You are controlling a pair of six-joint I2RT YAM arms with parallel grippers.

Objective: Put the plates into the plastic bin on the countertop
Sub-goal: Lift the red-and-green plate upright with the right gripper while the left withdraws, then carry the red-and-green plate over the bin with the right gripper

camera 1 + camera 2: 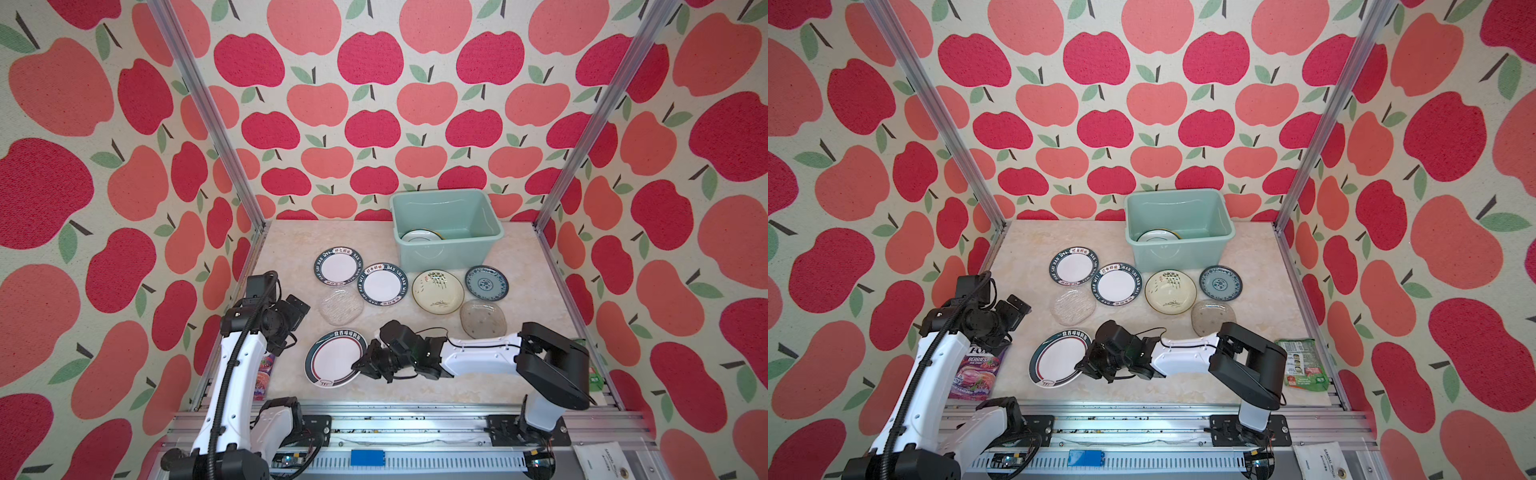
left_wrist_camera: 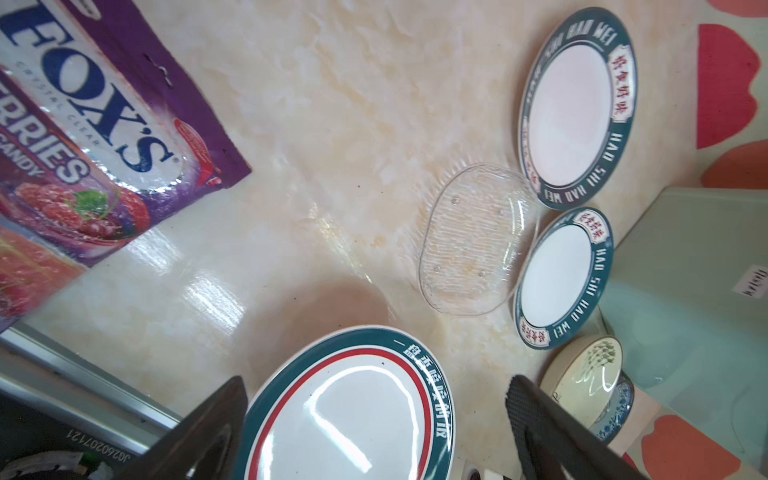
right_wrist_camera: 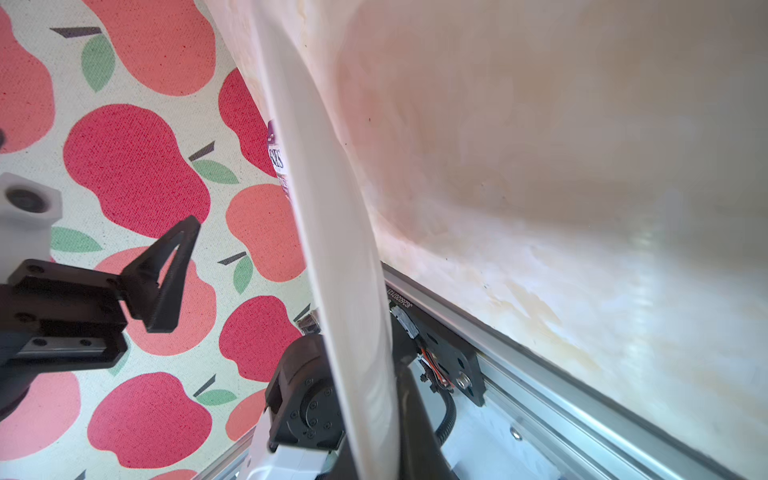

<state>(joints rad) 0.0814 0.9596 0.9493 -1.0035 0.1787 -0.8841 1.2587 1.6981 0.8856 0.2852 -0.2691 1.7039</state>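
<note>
Pinching the right rim of the red-ringed plate point(image 1: 332, 365) at lower centre, the right gripper point(image 1: 358, 366) sits below-left of the plastic bin point(image 1: 444, 255), while the left gripper point(image 1: 297, 311) gapes wide, empty.

Three walls point(image 1: 374, 104) on the far, left and right sides, papered with red and coral apples and green leaves on cream. Aluminium posts point(image 1: 206, 112) slant up from both far corners. Beige marbled countertop point(image 1: 291, 237), glossy, with bright glare patches. Slotted aluminium rail point(image 1: 415, 419) along the near edge.
</note>
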